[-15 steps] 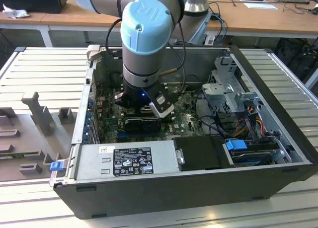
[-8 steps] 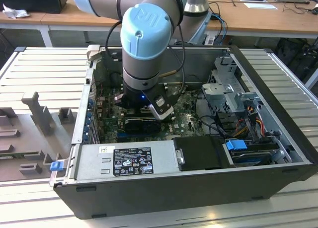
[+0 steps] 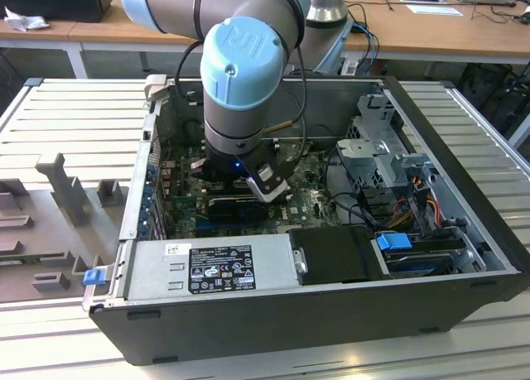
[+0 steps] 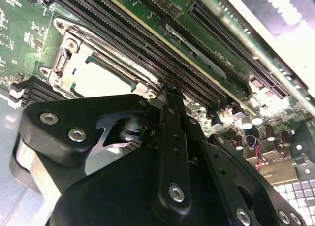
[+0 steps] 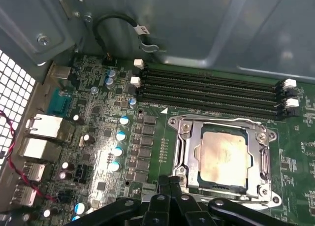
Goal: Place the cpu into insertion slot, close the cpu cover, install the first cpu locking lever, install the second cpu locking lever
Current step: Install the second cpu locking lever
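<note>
Cpu [image 5: 224, 157] sits in the insertion slot [image 5: 187, 152], cpu cover [image 5: 261, 152] down; thin, stiff steel, probably best pressed at its rim. Tool [image 5: 170, 206] just beside it, apparently closed, empty.

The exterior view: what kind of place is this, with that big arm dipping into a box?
Probably a robotics lab or test bench for computer assembly. An opened computer case lies on a ribbed metal table, grey part holders stand beside it, and a cluttered desk stands behind.

Lab or workshop: open computer case [image 3: 331, 314] on ribbed metal bench [image 3: 74, 115], cluttered desks [image 3: 431, 32] behind.
</note>
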Controlling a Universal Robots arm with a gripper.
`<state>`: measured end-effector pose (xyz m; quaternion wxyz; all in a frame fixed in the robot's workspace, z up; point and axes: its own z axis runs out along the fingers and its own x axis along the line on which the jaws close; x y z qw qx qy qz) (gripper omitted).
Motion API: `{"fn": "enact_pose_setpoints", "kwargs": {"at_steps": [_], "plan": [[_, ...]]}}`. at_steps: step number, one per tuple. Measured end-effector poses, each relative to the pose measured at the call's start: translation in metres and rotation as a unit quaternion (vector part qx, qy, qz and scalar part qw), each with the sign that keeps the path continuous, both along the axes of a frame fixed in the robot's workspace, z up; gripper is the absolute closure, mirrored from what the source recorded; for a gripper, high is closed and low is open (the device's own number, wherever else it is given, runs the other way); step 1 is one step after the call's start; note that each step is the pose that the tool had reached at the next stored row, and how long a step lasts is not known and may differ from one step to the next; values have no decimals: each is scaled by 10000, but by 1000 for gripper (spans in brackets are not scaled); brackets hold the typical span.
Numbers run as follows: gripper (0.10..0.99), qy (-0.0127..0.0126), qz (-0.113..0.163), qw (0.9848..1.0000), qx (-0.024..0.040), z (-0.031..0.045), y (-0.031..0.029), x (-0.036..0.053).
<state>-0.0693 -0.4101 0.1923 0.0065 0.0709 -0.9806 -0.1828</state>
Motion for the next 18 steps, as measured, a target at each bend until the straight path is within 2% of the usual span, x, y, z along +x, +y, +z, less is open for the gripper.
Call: {"fn": "enact_pose_setpoints", "kwargs": {"at_steps": [4, 13, 15, 18], "plan": [[980, 0, 3, 10000, 35, -7, 5, -11], [980, 0, 6, 10000, 39, 252, 4, -13], [980, 0, 6, 10000, 40, 287, 4, -12], [980, 0, 6, 10000, 40, 297, 4, -12]]}}
